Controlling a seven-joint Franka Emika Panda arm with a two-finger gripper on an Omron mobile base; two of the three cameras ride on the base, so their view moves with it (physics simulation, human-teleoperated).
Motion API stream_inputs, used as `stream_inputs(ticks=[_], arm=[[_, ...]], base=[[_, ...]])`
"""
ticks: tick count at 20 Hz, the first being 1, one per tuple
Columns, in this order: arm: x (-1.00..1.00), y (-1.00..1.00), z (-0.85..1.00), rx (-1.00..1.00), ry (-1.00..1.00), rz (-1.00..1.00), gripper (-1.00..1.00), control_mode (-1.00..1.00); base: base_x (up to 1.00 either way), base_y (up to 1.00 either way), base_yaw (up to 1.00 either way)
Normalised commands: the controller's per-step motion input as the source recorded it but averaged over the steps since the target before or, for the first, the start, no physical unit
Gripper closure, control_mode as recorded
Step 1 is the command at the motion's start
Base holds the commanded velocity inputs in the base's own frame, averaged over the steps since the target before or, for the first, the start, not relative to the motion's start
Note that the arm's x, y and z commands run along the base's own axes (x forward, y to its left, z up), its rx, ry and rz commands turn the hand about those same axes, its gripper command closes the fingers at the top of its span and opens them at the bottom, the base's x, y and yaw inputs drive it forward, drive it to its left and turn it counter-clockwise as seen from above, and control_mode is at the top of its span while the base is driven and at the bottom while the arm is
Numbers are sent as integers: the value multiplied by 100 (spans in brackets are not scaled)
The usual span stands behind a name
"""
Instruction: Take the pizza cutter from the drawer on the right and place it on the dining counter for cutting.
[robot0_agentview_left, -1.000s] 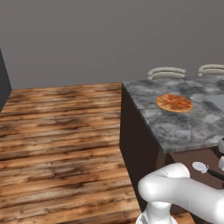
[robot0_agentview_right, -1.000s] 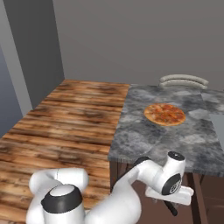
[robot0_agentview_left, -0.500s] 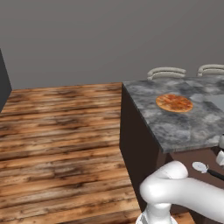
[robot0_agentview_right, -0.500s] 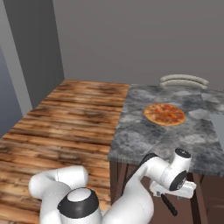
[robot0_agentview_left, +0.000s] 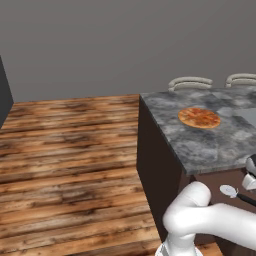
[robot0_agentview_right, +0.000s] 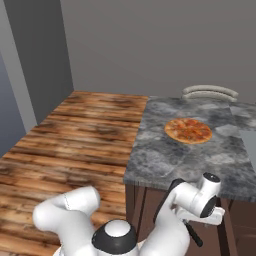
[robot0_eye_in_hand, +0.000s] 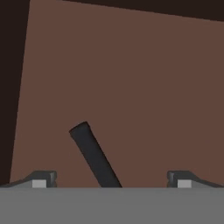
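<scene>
A white robot arm reaches below the edge of a grey marbled dining tabletop (robot0_agentview_left: 210, 142) in a rendered kitchen, its gripper (robot0_eye_in_hand: 111, 178) poised over a pizza cutter (robot0_agentview_left: 235, 194) lying flat on the floor of an open dark brown drawer (robot0_eye_in_hand: 131, 78). The jaws stand spread wide, holding nothing, one fingertip to either side of the cutter's slim black handle, which runs slantwise between them in the hand view without touching either.

From the left base view the tool's small silvery wheel shows just past the tabletop's near edge, with the dark handle trailing away toward the arm's wrist. A round orange pizza (robot0_agentview_right: 188, 130) waits well apart on the stone slab above, beside two pale chair backs (robot0_agentview_left: 190, 82) at the far side.

The cutter looks light and rigid, a tool that should lift without flexing. Its handle appears smooth and round, so it may roll or slip if pinched off-centre; the straight shaft, somewhere near its middle, seems the sound place to close on. The wheel is best left alone: thin, probably free to spin, and a poor surface for flat pads. Because the handle lies at an angle to the jaws, squaring the hand to it first would likely give a firmer hold.
</scene>
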Motion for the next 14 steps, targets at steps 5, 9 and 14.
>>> stream_inputs(ticks=[5,9,14], arm=[[36,-12,-29,0,0,1,-100,-100],[34,-22,-25,0,3,0,-100,-100],[0,-23,-27,0,1,0,-100,-100]], base=[[0,0,0],[0,0,0],[0,0,0]])
